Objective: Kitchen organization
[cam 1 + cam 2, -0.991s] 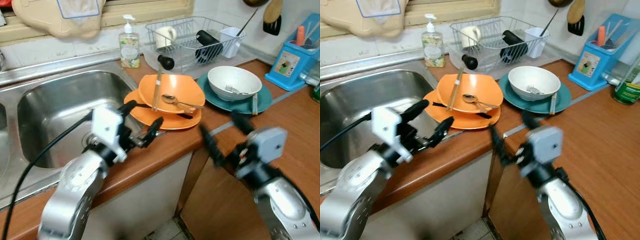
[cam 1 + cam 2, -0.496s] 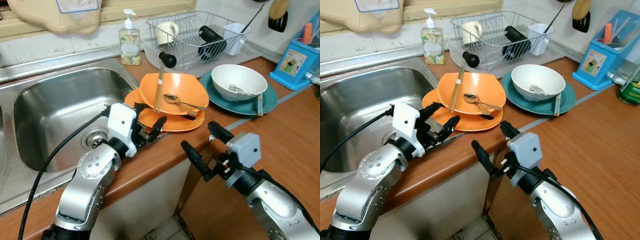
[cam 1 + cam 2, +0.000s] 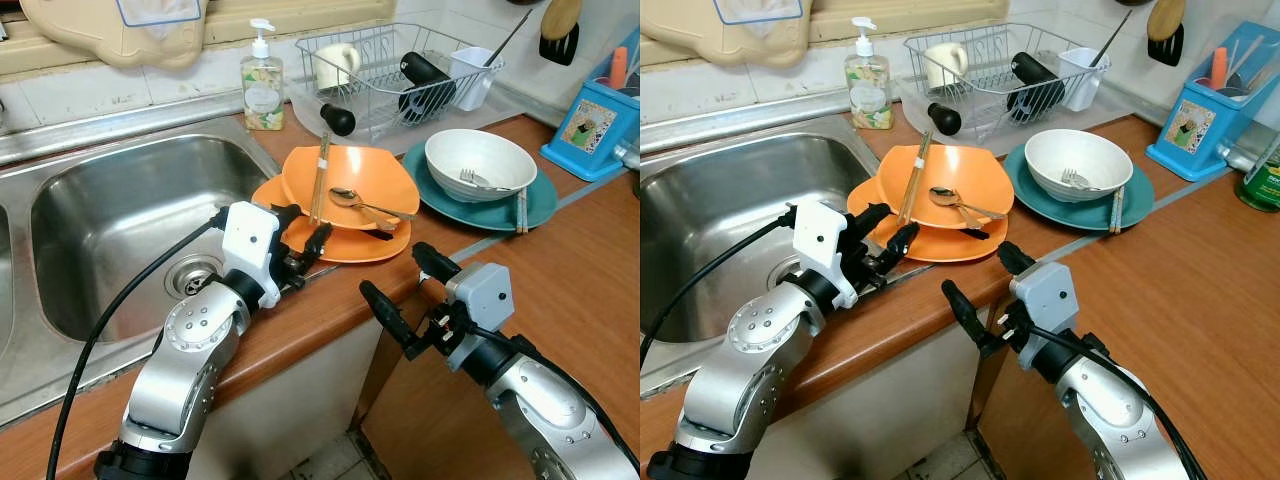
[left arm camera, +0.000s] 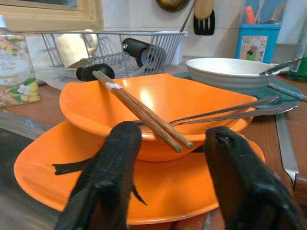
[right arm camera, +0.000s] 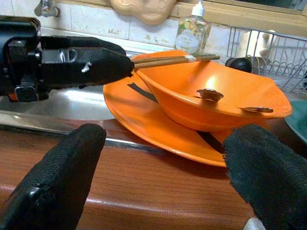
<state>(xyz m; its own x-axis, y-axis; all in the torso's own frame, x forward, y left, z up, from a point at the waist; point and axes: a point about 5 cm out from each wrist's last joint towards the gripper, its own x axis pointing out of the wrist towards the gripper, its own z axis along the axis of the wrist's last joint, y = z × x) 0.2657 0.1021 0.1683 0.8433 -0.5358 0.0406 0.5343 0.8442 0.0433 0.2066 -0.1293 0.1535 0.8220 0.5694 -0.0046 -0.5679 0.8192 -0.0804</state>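
Along the tabletop's left stretch, the steel sink [image 3: 120, 240] is sitting empty, with a soap bottle [image 3: 261, 92] standing at its back rim, handy for washing. Just beside the sink's front right corner, the left gripper [image 3: 300, 232] is hovering with its fingers [image 4: 108, 167] spread open, nothing held, pointing at the near rim of the orange plate [image 3: 335, 243]. Judging by this line-up, the fingers are being aimed at the chopsticks [image 4: 141, 111], which are lying tilted across the orange bowl [image 3: 350, 186] with their tips overhanging the rim toward the gripper, so they offer an easy first grip. A spoon [image 3: 352, 200] is resting in the same bowl, which is stacked on the plate.

Off the tabletop's front edge, below the plate, the right gripper [image 3: 405, 295] is waiting with fingers [image 5: 57, 177] wide open and empty, facing the stack, probably in support.

Further right, a white bowl [image 3: 480, 164] holding a fork [image 3: 470, 180] is sitting on a teal plate [image 3: 520, 208], likely next in line. At the back edge, the dish rack [image 3: 395, 70] is holding a cup and a dark bottle. Toward the back right corner, a blue utensil holder [image 3: 595, 120] is standing, a probable destination for the cutlery.
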